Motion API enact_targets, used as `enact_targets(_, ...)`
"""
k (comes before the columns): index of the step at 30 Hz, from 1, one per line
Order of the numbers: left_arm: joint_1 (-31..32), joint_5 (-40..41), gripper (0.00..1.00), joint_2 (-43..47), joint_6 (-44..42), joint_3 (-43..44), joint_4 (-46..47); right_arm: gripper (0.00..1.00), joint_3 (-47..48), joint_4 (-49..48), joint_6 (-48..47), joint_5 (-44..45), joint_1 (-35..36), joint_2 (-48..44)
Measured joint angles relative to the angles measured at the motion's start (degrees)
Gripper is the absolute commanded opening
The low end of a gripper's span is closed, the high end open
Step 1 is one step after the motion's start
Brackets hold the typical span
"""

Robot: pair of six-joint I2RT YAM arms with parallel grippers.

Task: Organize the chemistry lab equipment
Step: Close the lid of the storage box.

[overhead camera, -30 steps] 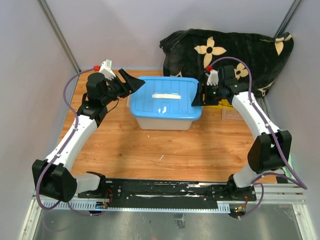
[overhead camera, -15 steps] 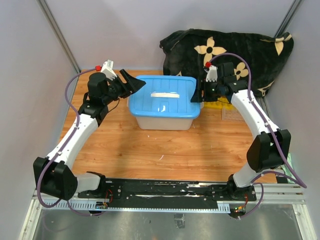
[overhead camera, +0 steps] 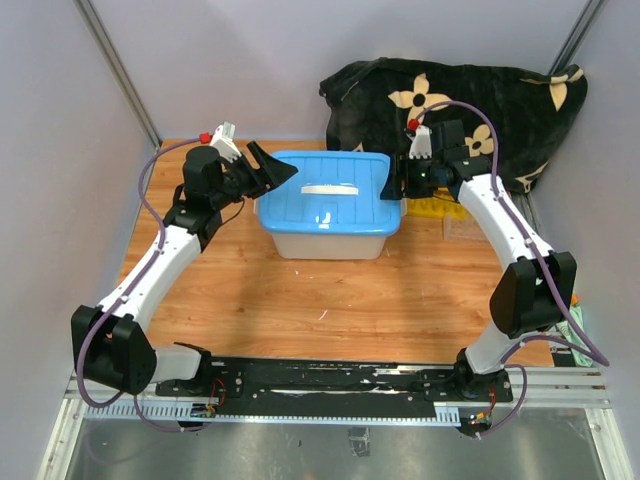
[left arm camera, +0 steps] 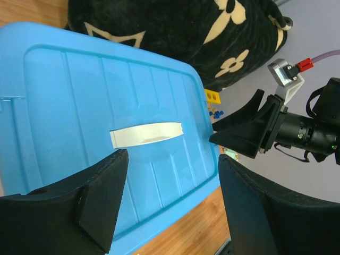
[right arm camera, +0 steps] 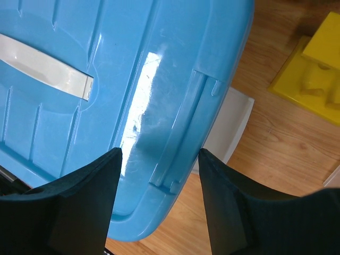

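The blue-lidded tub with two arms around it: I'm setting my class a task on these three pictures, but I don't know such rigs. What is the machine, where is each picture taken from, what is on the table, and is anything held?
It is a robot with a left arm and a right arm, bolted at the table's near edge. The wide picture comes from a fixed camera above and behind them. The other two come from a camera on each wrist, looking past that arm's own black fingers. On the wooden table stands a white tub with a blue lid. A yellow rack sits by its right end, and a flowered black cloth lies behind. The left fingers and right fingers stand open near the lid's two ends, holding nothing.
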State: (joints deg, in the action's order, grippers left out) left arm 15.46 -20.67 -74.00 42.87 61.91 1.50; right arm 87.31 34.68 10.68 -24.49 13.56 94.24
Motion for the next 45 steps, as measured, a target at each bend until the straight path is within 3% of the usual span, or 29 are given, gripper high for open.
enact_targets(11, 0.15, -0.07, 0.72, -0.33, 0.0, 0.0, 0.17, 0.61, 1.31, -0.55, -0.37, 1.14, 0.52, 0.59)
enact_targets(18, 0.9, 0.04, 0.69, -0.59, -0.28, 0.0, 0.74, 0.57, 1.33, -1.42, -0.63, 7.19, 1.68, -1.6)
enact_targets(21, 1.18, 0.66, 0.63, -1.31, -0.85, 0.22, 0.74, 0.46, 1.33, -2.32, -0.81, 10.21, 1.77, -3.82)
enact_targets(26, 1.25, 1.86, 0.5, -4.33, -2.45, 2.49, 0.61, 0.05, 1.33, -4.94, -1.7, 12.81, 2.08, -6.4)
enact_targets(27, 1.25, 2.05, 0.48, -5.14, -2.75, 3.06, 0.68, 0.01, 1.33, -5.53, -1.66, 12.9, 2.19, -6.49)
enact_targets(33, 1.25, 3.91, 0.3, -9.81, -4.17, 6.73, 1.6, 0.01, 1.33, -7.17, -1.49, 11.98, 3.69, -6.47)
enact_targets(38, 1.22, 4.2, 0.01, -13.0, -2.91, 8.59, 5.7, 0.01, 0.92, -7.89, -1.49, 10.99, 4.46, -6.49)
enact_targets(45, -2.34, -0.79, 0.0, -22.77, 4.48, 12.02, 14.84, 0.01, -0.48, -7.85, -1.53, 10.54, 4.46, -6.75)
